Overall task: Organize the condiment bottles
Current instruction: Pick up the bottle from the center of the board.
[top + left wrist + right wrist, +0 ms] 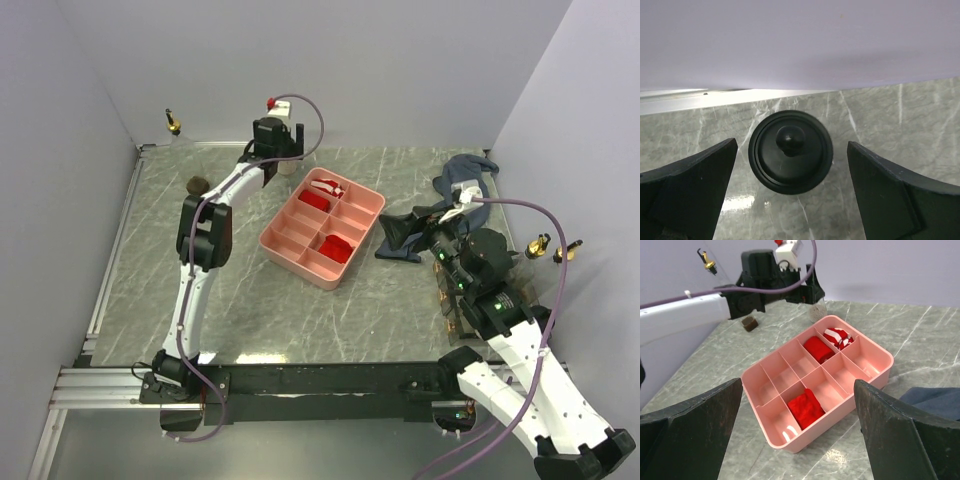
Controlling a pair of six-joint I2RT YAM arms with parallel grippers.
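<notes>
at the far edge of the desk [250,320], right by the back wall, that's where the left arm is reaching. the pink tray [372,212] lies between the two hands. the left hand [792,147] is spread wide and holding nothing. the black-capped bottle [790,172] stands right between its fingers, with neither one touching it. it's upright, so the wrist view looks nearly straight down its long axis onto the cap knob. the right hand [798,385] is wide and empty too, well apart on the tray's other side, so left is clearly nearer. i'd guess the next move is closing around that cap.
</notes>
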